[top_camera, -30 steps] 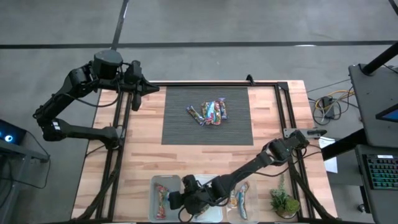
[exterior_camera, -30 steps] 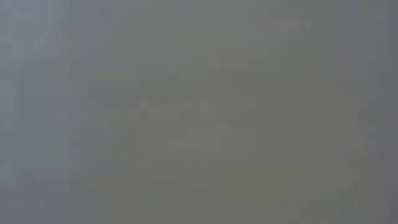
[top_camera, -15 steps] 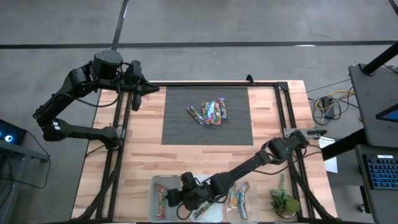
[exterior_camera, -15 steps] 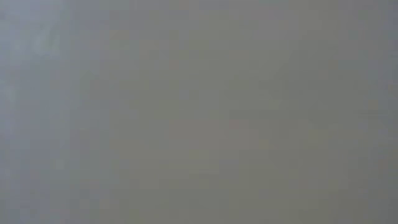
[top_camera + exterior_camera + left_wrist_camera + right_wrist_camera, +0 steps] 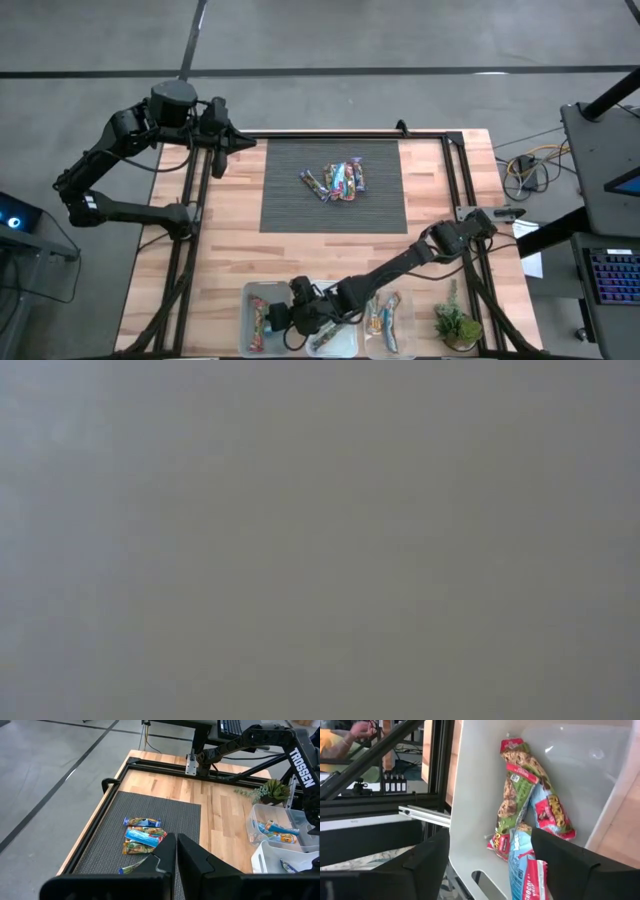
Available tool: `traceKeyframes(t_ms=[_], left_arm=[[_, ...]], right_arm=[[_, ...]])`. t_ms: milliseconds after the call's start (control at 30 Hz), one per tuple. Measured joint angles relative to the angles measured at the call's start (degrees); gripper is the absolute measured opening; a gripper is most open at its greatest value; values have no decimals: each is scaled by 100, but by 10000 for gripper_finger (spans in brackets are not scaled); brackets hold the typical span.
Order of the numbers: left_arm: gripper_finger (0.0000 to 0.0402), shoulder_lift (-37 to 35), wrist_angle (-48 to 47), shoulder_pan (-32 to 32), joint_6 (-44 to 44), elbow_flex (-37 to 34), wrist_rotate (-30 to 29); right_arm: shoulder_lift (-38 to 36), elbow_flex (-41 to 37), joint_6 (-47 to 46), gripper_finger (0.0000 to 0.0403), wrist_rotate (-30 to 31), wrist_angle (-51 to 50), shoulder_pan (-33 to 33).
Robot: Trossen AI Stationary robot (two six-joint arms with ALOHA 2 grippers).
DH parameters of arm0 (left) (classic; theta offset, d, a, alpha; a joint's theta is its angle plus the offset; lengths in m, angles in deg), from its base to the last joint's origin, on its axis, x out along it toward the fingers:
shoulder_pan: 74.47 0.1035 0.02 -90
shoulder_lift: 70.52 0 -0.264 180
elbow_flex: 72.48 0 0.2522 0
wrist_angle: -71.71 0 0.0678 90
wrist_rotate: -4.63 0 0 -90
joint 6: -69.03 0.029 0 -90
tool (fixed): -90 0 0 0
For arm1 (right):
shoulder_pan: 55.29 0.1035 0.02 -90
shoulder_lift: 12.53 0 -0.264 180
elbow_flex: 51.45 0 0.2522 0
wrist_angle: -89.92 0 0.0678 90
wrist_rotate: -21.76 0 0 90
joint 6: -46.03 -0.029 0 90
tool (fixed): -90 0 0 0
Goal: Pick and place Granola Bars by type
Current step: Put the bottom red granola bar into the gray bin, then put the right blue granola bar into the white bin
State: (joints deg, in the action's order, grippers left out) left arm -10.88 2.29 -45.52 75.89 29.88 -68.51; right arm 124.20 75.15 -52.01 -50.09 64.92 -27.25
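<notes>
Three bins [image 5: 262, 300] sit at the table's 6 o'clock edge. The left one [image 5: 470, 795] holds red-green bars [image 5: 520, 790]. The right gripper [image 5: 283, 322], spread wider than before, hangs over it, nothing between its jaws. Loose bars [image 5: 338, 181] lie on the mat [image 5: 290, 210]. The left gripper [image 5: 243, 143] is clenched, at 11 o'clock.

Right gripper [image 5: 283, 322] low over the near-edge bins, between the left bin [image 5: 262, 322] and the middle bin [image 5: 335, 338]; fingers not resolvable from above. Left bin holds bars [image 5: 260, 322]; right bin [image 5: 385, 318] holds bars too. Loose pile of bars [image 5: 338, 181] on the dark mat [image 5: 333, 215] (far half). Left gripper [image 5: 240, 142] parked at the table's far-left corner. Small plant [image 5: 456, 325] beside the right bin.
</notes>
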Motion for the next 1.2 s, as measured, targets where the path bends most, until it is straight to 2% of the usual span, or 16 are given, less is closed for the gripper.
traceKeyframes(t_ms=[267,500,600,933,1100,1200], left_arm=[[0,0,-2,0,-20,0,0],[0,0,-7,1,-42,0,0],[0,0,-7,1,-44,0,0],[0,0,-7,1,-44,0,0],[0,0,-7,2,-44,0,0],[0,0,-8,2,-44,0,0]], right_arm=[[0,0,183,275,291,125,-84],[0,-2,972,265,594,729,-186],[-4,-2,1286,262,605,887,-260],[-24,12,1476,257,531,879,-278],[-47,370,1893,247,369,830,-282],[-52,806,2154,229,290,341,-293]])
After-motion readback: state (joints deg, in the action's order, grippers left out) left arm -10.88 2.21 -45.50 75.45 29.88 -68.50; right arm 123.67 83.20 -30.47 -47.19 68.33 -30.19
